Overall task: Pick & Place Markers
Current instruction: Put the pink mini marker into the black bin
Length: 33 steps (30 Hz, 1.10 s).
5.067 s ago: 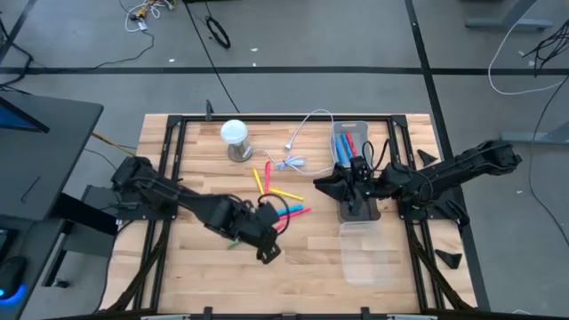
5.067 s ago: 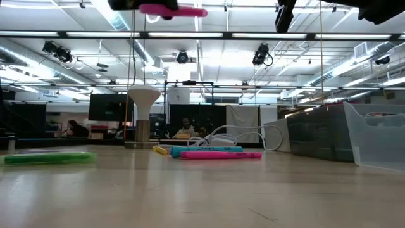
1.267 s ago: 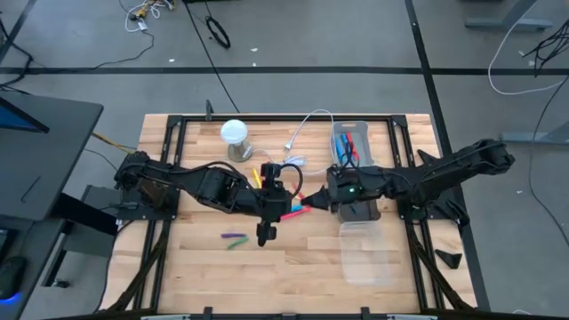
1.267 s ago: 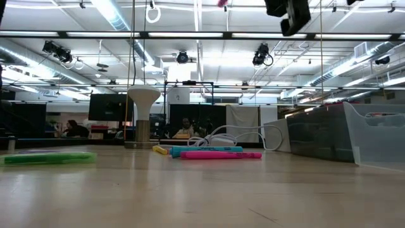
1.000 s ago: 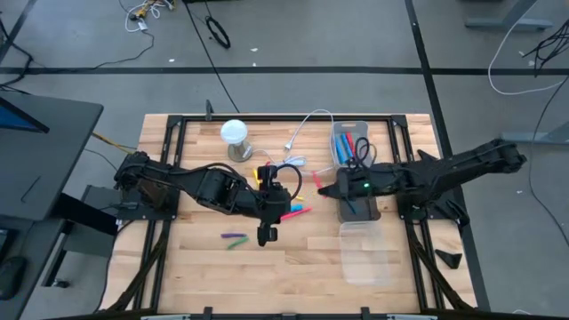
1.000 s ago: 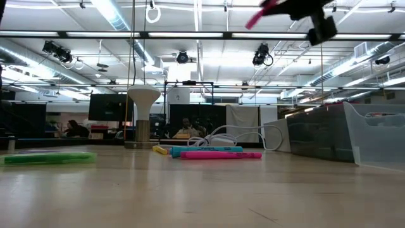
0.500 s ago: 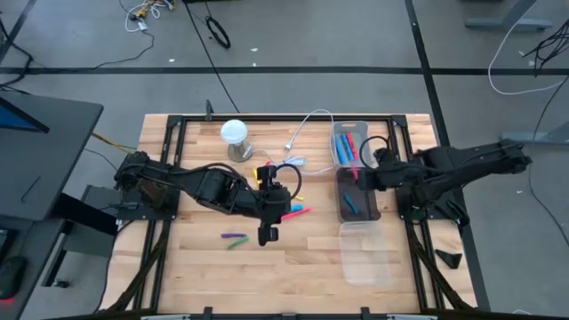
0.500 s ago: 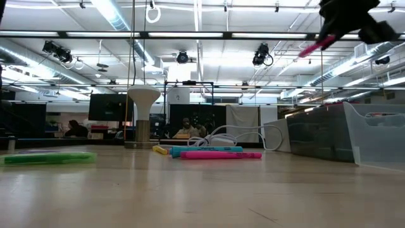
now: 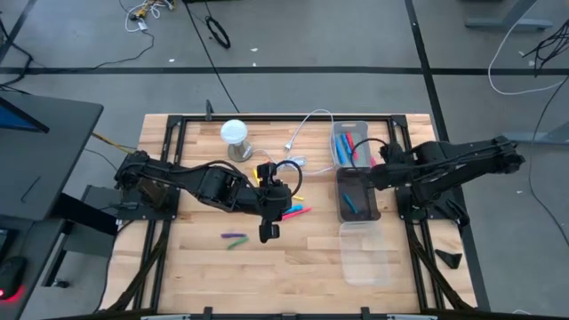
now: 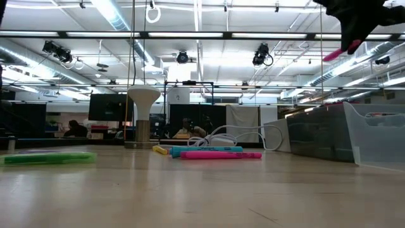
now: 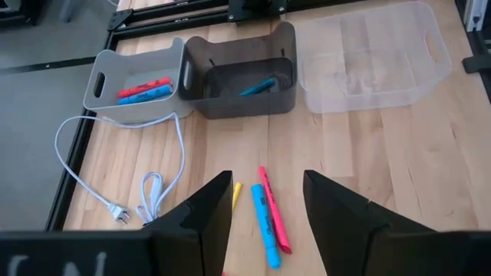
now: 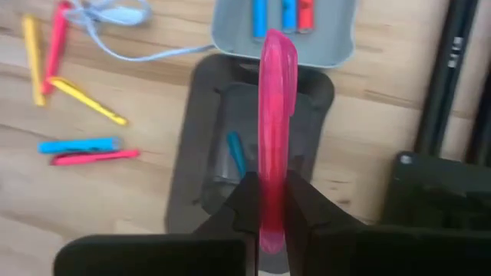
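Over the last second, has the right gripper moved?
Yes. The right gripper, shut on the pink marker, has shifted from the dark bin's table-centre side toward its other edge.

You are working in a robotics lab: ceiling light strips (image 10: 76,33), overhead cameras (image 10: 262,56), monitors (image 10: 111,106), floor cables (image 9: 216,31) and a framed wooden counter (image 9: 302,267).

Grey floor (image 9: 293,40) with loose cables; bright ceiling strip lights (image 10: 107,12), dark monitors behind.
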### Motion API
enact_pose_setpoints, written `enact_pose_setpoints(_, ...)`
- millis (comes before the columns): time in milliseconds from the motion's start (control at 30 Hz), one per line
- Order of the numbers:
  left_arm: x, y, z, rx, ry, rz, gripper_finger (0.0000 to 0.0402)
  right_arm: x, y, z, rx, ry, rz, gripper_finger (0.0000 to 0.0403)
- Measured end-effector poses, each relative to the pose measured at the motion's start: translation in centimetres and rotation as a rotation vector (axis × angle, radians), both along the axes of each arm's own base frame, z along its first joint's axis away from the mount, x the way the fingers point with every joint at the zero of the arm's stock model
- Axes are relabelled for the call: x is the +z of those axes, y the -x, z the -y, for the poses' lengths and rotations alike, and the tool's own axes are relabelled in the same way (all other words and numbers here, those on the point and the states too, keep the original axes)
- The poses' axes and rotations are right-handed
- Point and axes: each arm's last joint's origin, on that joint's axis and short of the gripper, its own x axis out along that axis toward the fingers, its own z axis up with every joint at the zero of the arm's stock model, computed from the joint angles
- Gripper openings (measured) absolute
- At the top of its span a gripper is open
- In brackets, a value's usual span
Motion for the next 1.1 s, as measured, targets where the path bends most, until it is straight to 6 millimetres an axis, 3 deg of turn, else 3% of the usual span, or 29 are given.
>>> enact_pose_setpoints(500,0.0,0.0,0.0,-0.002,-0.002,-0.002,0.0167,-2.0,-2.5,-0.2,-0.053,-0.042,-0.099,0.0021)
enact_pose_setpoints(1100,0.0,-0.1,-0.4,0.006,-0.005,-0.003,0.0167,-10.8,-2.7,-0.6,-0.079,-0.158,-0.135,0.0020)
